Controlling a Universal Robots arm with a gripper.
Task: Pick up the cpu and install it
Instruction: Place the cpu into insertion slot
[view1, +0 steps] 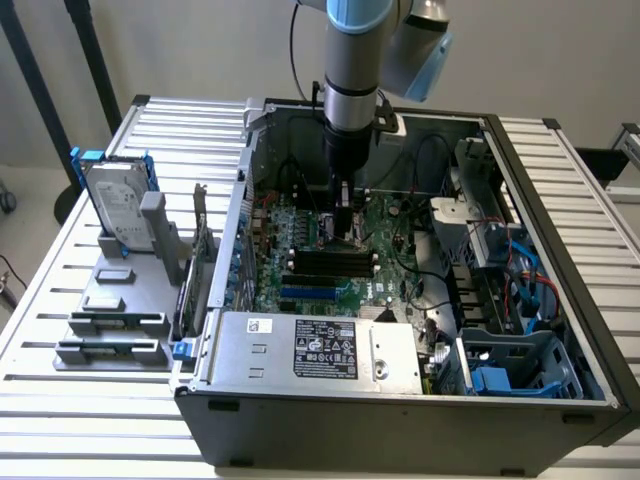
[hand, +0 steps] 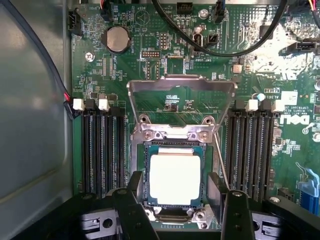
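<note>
My jaws stand wide open and hold nothing. In the wrist view my two fingers (hand: 131, 210) reach down on either side of the socket, one on each flank of the cpu (hand: 175, 179), with a gap between each finger and the chip.

The single cpu already lies flat in its socket on the green motherboard (hand: 100, 65), its pale metal top facing up inside the dark socket frame. The one load plate (hand: 181, 84) is swung open and stands tilted up beyond the socket. One thin retention lever (hand: 220, 155) runs along one side of the socket. Two banks of memory slots (hand: 102, 150) flank the socket, one bank on each side. I cannot count the slots in each bank with certainty. One round coin cell (hand: 117, 39) sits farther out on the board.

In the exterior view my arm (view1: 350, 60) reaches straight down into the open computer case (view1: 560, 220), which lies on the slatted desk (view1: 40, 330). One labelled power supply (view1: 310, 345) fills the near edge of the case. On the exterior view's left, a grey holder (view1: 160, 230) on the desk carries one hard drive (view1: 118, 205) with a blue bracket, standing upright, well apart from the case's socket.
</note>
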